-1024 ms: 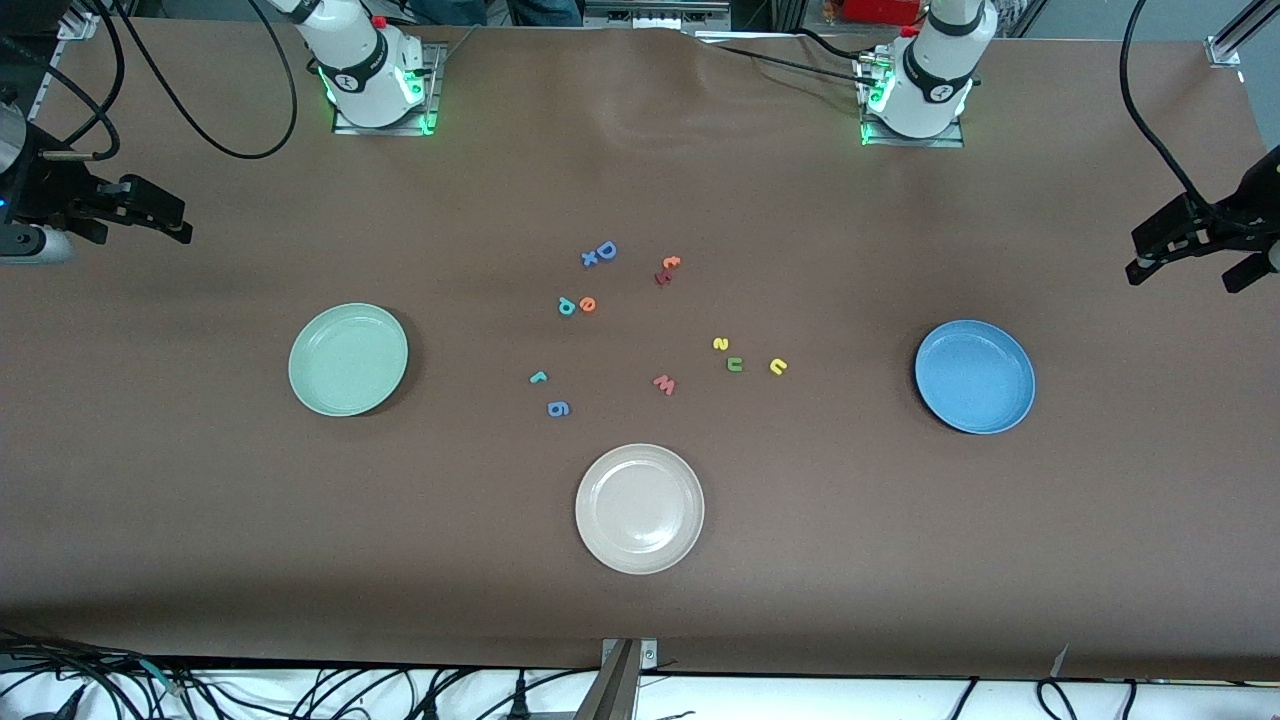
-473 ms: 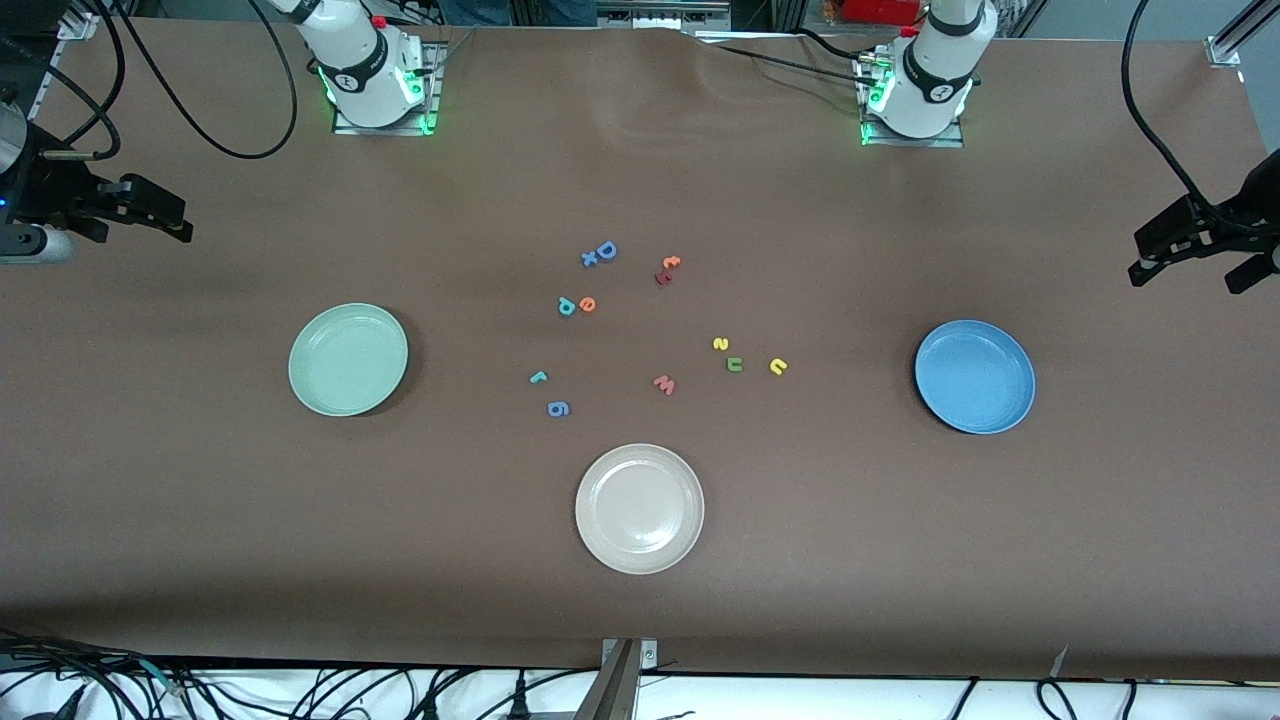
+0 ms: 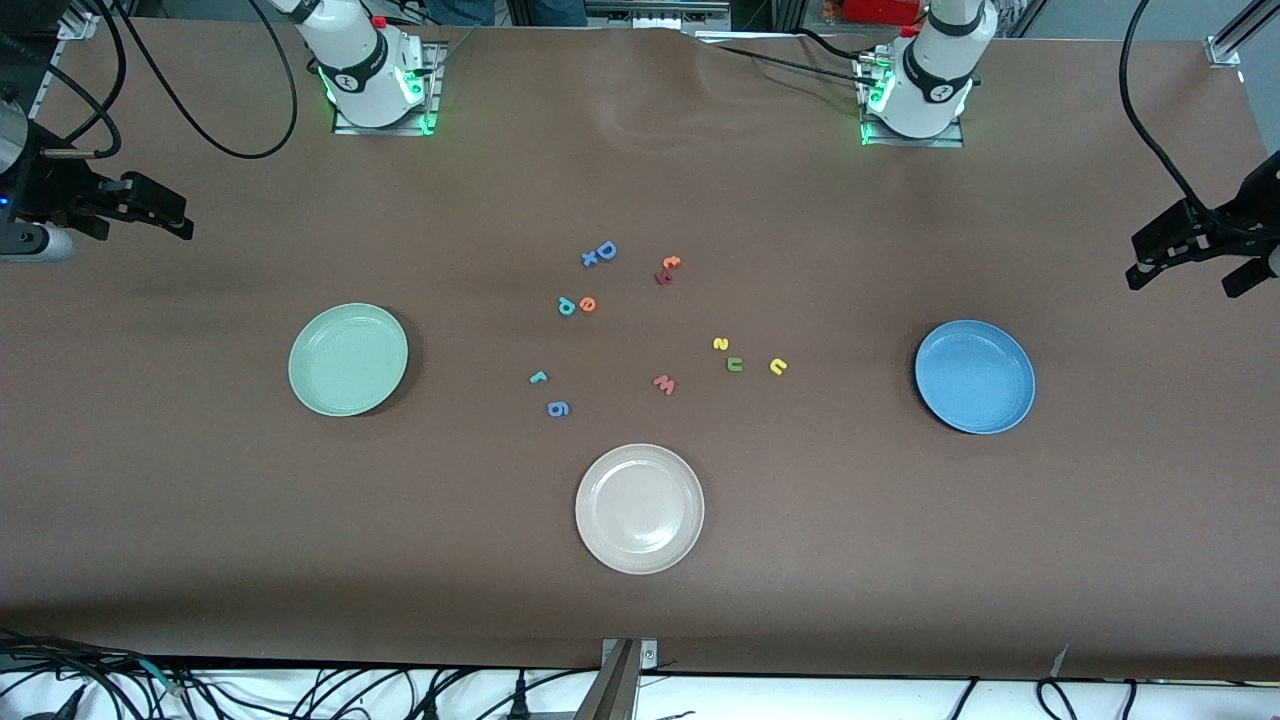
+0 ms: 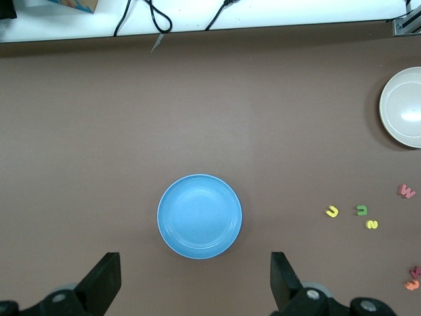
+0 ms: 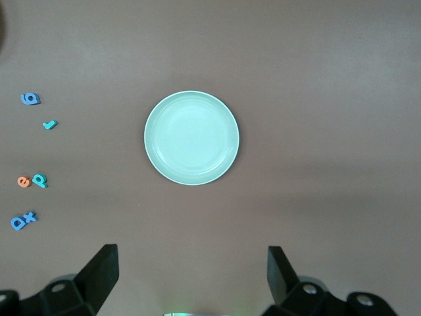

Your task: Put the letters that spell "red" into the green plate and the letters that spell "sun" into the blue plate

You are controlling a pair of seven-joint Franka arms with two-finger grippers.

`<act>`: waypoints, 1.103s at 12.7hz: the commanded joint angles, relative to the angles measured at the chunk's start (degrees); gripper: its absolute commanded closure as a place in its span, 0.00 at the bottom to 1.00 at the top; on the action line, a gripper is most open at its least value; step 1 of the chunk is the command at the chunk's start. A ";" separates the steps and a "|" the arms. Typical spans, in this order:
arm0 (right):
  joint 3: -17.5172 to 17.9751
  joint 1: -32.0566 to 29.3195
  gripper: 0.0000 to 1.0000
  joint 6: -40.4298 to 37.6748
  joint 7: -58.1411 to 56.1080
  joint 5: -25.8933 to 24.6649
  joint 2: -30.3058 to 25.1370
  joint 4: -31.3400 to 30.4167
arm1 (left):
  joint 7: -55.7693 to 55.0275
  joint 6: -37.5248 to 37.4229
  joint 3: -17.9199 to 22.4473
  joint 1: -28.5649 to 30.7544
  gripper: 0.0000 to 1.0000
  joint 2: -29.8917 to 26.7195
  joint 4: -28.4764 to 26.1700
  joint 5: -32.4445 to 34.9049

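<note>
The green plate (image 3: 348, 359) lies toward the right arm's end of the table and the blue plate (image 3: 975, 376) toward the left arm's end. Between them lie the teal "r" (image 3: 538, 377), the orange "e" (image 3: 588, 304) touching the teal "d" (image 3: 566, 306), the yellow "s" (image 3: 721, 344), the dark green arch letter (image 3: 735, 364) and the yellow arch letter (image 3: 778, 366). My right gripper (image 3: 180, 218) hangs open and empty high over the table's edge past the green plate (image 5: 191, 137). My left gripper (image 3: 1185, 265) hangs open and empty past the blue plate (image 4: 199, 216).
A cream-white plate (image 3: 639, 508) sits nearer the front camera than the letters. Other letters lie among them: a blue "D" (image 3: 605, 250) with a blue "x", two red-orange letters (image 3: 666, 268), a red "w" (image 3: 665, 384) and a blue "g" (image 3: 559, 408).
Both grippers have only drifted slightly in place. Nothing on the table has moved.
</note>
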 commanded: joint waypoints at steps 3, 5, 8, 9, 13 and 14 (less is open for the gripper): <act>0.64 0.01 0.00 0.12 -0.18 -0.84 -0.74 -0.16 | 0.12 0.07 -0.49 0.18 0.00 0.75 1.35 0.75; 0.73 0.27 0.00 0.22 -0.10 -1.37 -0.56 0.45 | 0.21 0.07 -0.49 0.09 0.00 0.75 1.35 0.75; 0.73 1.33 0.00 1.09 -0.01 -3.39 -0.39 0.80 | 0.21 0.07 -0.49 0.26 0.00 0.75 1.35 0.75; 0.73 1.33 0.00 0.74 0.08 -3.39 -0.74 0.80 | 0.29 0.07 -0.49 0.44 0.00 0.75 1.35 0.75; 0.46 1.24 0.00 0.65 0.08 -3.57 -0.92 1.16 | 0.38 0.07 -0.40 0.53 0.00 0.75 1.35 0.75; 0.38 1.24 0.00 0.48 0.08 -3.57 -0.92 1.24 | 0.38 0.07 -0.40 0.53 0.00 0.75 1.35 0.75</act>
